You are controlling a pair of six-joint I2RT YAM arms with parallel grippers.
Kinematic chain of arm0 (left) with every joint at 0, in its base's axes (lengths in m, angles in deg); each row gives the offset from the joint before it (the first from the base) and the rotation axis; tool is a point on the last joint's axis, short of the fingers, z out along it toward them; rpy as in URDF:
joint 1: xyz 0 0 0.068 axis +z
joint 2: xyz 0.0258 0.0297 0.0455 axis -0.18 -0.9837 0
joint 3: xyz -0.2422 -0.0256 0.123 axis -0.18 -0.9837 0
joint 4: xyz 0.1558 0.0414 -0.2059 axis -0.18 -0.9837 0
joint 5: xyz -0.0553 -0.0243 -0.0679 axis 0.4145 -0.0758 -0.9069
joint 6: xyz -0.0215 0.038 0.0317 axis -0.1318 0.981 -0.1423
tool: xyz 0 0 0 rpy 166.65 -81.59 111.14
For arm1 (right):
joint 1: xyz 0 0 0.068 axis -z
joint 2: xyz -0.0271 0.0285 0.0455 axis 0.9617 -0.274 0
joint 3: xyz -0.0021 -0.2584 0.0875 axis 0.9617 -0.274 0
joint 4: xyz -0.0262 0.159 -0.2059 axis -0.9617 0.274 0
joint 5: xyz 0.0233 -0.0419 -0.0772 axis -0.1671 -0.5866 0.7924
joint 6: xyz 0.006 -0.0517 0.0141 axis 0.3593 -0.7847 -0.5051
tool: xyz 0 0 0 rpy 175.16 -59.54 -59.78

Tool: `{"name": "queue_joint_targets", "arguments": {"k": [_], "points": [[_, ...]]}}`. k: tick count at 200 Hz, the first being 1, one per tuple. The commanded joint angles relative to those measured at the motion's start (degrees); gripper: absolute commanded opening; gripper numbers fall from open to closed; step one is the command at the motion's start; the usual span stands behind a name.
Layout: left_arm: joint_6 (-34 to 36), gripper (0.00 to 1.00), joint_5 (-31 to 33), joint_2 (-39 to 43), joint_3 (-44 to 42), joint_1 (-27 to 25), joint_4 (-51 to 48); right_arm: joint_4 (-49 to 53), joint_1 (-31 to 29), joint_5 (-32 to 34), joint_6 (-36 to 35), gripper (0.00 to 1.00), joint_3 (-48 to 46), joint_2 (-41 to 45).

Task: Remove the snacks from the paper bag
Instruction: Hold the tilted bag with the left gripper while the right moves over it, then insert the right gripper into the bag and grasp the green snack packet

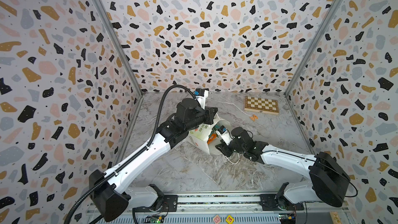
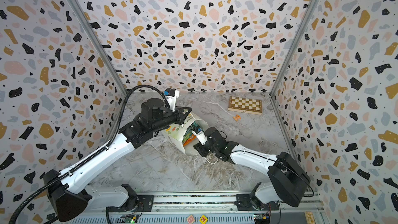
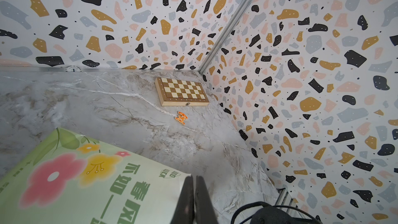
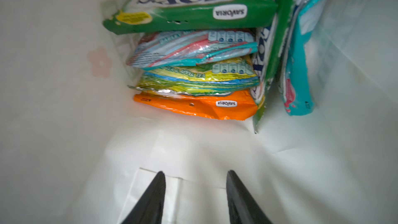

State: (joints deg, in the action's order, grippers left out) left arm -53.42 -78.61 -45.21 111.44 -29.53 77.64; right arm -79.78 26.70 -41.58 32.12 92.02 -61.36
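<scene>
Grey marble pattern covers the table (image 1: 193, 169). In both top views I see the paper bag (image 1: 199, 135) (image 2: 174, 133) lying on its side about the middle of the table, with its mouth open toward 4 o'clock. Some of the snacks (image 1: 212, 140) (image 2: 189, 135) show inside the mouth, orange and green. The left arm (image 1: 140, 158) comes in from 7 o'clock and its wrist hangs over the 12 o'clock edge of the bag. The right arm (image 1: 280, 156) comes in from 4 o'clock and its end goes into the mouth. A white cord handle (image 1: 233, 160) lies on the table under that wrist. A chessboard (image 1: 261, 105) sits at 1 o'clock from the bag, well apart, and a small orange trinket (image 1: 253, 117) lies near it at its 7 o'clock.

In the left wrist view the left gripper (image 3: 194, 182) has its fingers pressed together at the rim of the bag's green flowered side. The paper edge runs in between them, so I read it as pinching the rim.

In the right wrist view the right gripper (image 4: 196, 172) is inside the white bag, with jaws apart and nothing between them. Deeper in, not touched, four packets lie flat on each other: a green packet (image 4: 193, 3) marked FOX'S, a teal-and-red packet (image 4: 189, 50), a yellow-green packet (image 4: 198, 78) and an orange packet (image 4: 198, 104). Two more stand crosswise against the side of this pile, a second green one (image 4: 273, 61) and a teal one (image 4: 299, 72).
</scene>
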Motion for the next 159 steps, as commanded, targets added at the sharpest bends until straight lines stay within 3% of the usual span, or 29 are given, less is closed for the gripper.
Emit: {"name": "queue_joint_targets", "arguments": {"k": [1,76,159], "points": [[0.7,0.00,-0.6,1.9,0.9,-0.2,2.4,-4.0,-0.3,7.2,1.7,0.48,0.8,-0.7],[1.7,0.00,-3.3,1.5,1.9,-0.2,1.2,-10.5,-0.3,13.9,0.7,0.43,4.3,-6.8],[2.1,0.00,-4.0,2.1,2.1,-0.2,0.4,-12.9,0.4,15.6,-0.3,0.39,7.9,-12.2]]}}
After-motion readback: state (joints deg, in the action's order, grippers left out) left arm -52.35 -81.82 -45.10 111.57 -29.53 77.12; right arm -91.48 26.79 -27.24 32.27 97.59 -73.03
